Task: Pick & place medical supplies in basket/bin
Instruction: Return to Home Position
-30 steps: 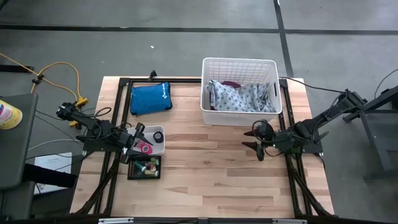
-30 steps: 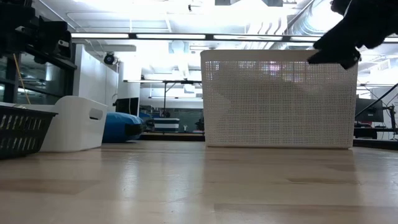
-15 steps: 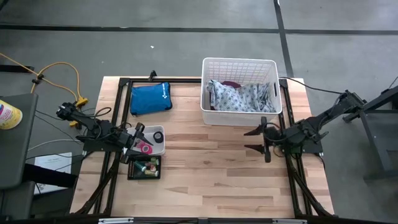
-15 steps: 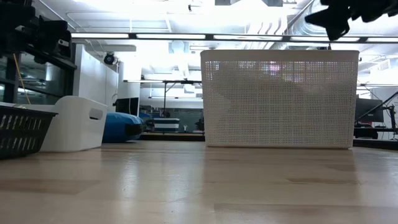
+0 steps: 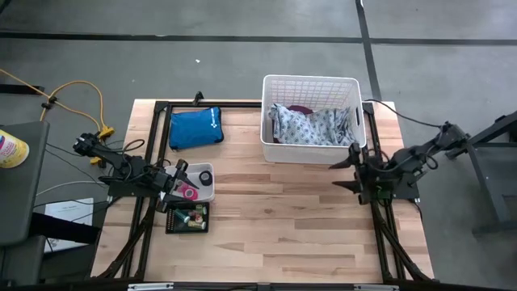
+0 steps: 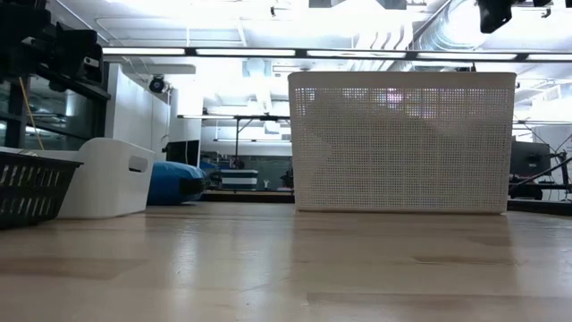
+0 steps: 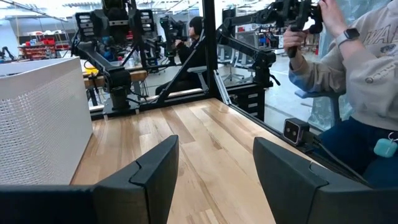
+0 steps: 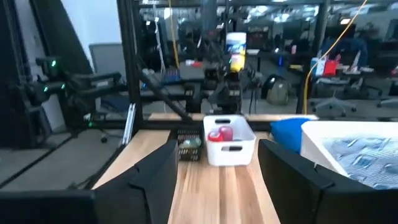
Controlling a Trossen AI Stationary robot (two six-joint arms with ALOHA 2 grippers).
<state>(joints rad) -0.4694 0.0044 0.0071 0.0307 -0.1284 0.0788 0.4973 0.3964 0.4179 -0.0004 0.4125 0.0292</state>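
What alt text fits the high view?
Both arms have open, empty grippers: left gripper at the tray and crate, right gripper beside the basket, which holds a patterned gown. A blue pouch lies on the table.

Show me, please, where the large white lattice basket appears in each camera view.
High view: basket at the wooden table's far edge, right of centre.
Low view: basket centre-right, perforated wall facing the camera.
Left wrist view: only the basket wall, close by.
Right wrist view: basket beside the blue pouch, patterned cloth inside.
Shared landmark: the wooden table under it.
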